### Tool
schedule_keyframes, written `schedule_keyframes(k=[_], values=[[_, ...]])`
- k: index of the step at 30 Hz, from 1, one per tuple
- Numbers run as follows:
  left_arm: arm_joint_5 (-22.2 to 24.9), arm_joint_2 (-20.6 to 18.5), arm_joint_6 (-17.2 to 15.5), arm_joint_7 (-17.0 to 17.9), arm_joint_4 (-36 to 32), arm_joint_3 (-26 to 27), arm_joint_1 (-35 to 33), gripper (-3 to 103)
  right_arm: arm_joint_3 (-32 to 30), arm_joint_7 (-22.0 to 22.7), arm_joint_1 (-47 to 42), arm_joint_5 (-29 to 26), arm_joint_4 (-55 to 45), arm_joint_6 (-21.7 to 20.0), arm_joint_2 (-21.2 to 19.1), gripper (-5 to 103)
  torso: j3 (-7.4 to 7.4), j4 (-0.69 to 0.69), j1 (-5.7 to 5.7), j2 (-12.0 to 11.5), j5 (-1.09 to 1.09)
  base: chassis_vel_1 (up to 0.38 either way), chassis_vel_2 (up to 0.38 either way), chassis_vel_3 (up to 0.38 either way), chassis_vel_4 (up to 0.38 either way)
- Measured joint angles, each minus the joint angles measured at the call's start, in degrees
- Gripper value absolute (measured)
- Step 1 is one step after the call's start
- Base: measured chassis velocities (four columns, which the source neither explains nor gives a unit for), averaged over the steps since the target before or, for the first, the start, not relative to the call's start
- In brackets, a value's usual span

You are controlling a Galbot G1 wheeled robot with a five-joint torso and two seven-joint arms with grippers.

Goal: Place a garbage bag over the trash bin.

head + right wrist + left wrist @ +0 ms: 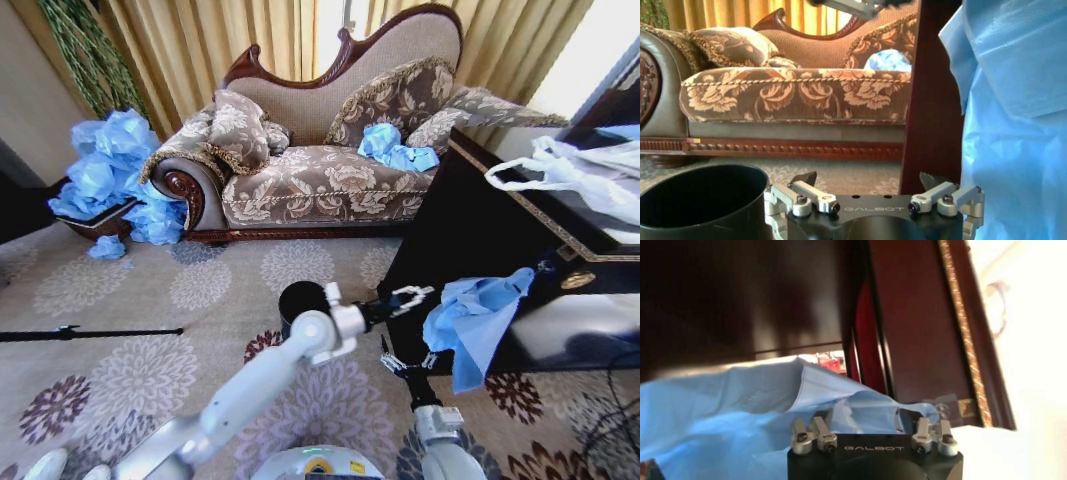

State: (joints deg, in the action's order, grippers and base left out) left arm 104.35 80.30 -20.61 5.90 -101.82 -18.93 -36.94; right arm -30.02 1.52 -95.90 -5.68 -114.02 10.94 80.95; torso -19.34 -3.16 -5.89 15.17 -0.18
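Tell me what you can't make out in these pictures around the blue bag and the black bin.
- Trash bin: head view, the left arm covers its near side; right wrist view, cut off by the frame edge.
- Garbage bag: what holds it up is unclear, though its top edge stands out against the dark cabinet.
- Left gripper: left wrist view, fingertips blur into the bag.
- Right gripper: head view, too small to read.
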Motion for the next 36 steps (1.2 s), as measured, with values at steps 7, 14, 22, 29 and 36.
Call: schedule_keyframes(k=[7, 14, 22, 29, 36], values=[[0.68, 6.09, 0.13, 2.86, 4.77, -1.13, 0.79, 95, -0.45, 0.09, 0.41, -0.53, 0.59, -0.01, -0.21, 100, 0.0, 0.0, 0.0, 0.0, 0.0, 0.0, 0.0, 0.0, 0.0], [0.57, 7.67, 0.13, 5.45, 5.64, -2.12, 0.47, 97, -0.46, 0.22, 0.96, -0.83, 0.89, -0.02, -0.26, 100, 0.0, 0.0, 0.0, 0.0, -0.01, 0.0, 0.0, 0.0, 0.0], [-0.27, 10.28, 0.89, 8.39, 7.77, -2.79, 0.55, 87, -0.23, 0.39, 1.18, -0.9, 0.95, -0.02, -0.27, 100, 0.0, -0.01, 0.0, 0.0, -0.01, 0.0, 0.0, 0.0, 0.0], [-0.83, 10.19, 1.19, 10.02, 7.65, -3.75, 0.25, 59, -0.03, 0.58, 1.3, -0.88, 1.11, 0.03, -0.27, 100, 0.0, 0.0, 0.0, 0.0, -0.01, 0.0, 0.0, 0.0, 0.0], [-1.44, 9.69, 1.57, 11.48, 7.58, -3.8, 0.14, 38, 0.49, 0.84, 1.52, -0.77, 1.31, 0.08, -0.1, 100, 0.0, -0.01, 0.0, 0.0, -0.01, 0.0, 0.0, 0.0, 0.0]])
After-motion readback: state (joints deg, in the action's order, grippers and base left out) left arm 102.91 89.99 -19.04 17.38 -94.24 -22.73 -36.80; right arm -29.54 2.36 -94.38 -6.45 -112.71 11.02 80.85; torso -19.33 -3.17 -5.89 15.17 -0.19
